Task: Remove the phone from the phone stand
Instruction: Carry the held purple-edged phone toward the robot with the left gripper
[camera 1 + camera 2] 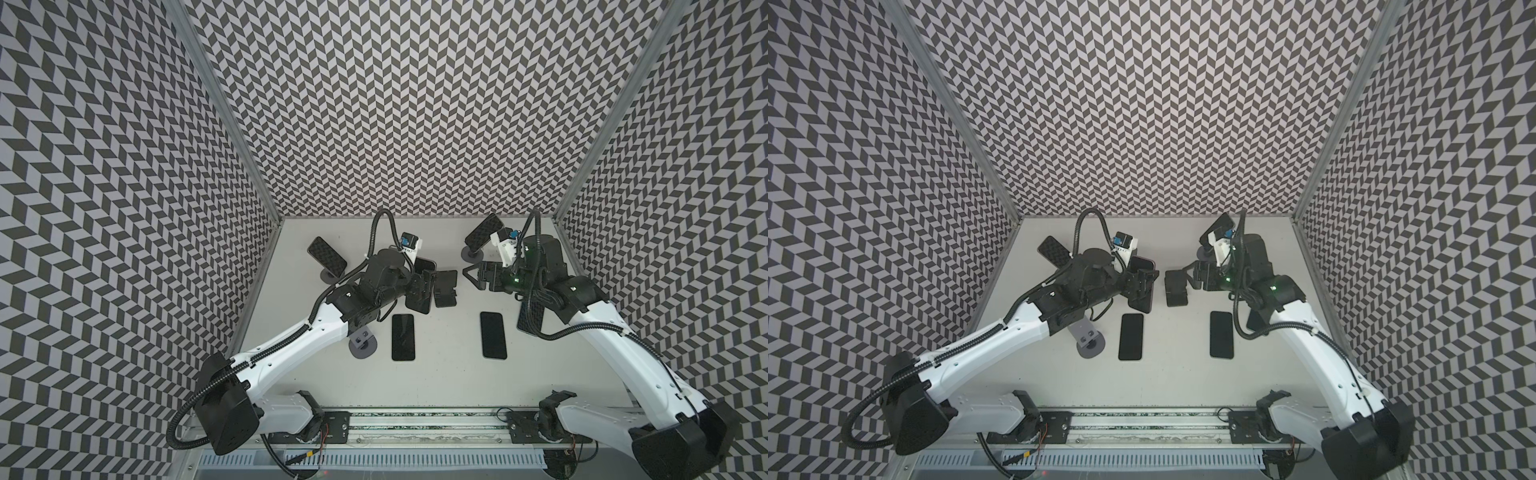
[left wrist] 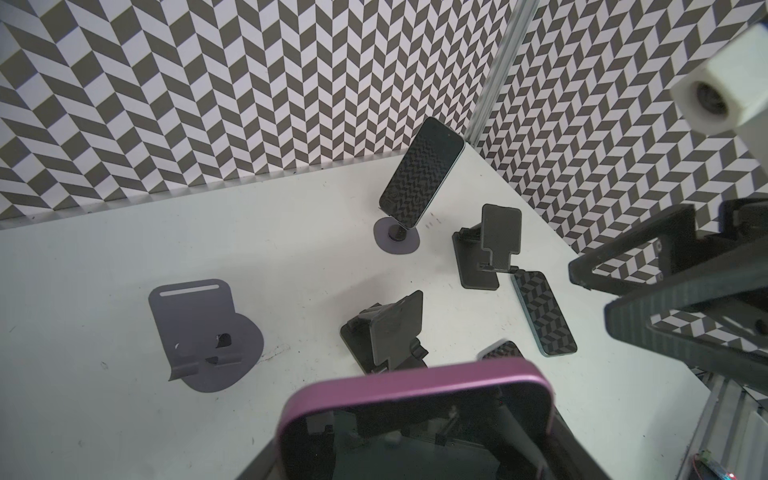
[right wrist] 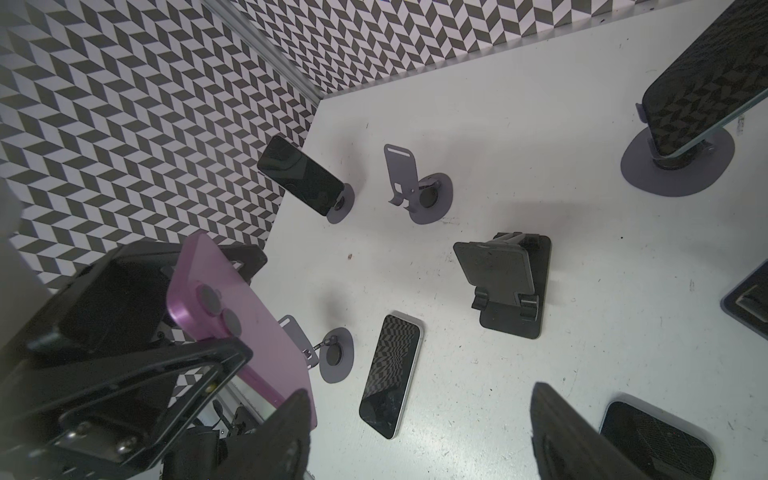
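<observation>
Top views | left gripper (image 1: 424, 287) clenched on purple phone (image 1: 426, 264), frame centre | right gripper (image 1: 473, 278) fingers released, empty

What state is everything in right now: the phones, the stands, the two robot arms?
purple phone: held tilted by the left gripper, jaws shut on it.
right gripper: jaws open, empty.
back-left phone: propped on its stand.
back-right phone: propped on its stand.
left flat phone: lying flat.
right flat phone: lying flat.
black folding stand: empty.
grey round stand: empty.
</observation>
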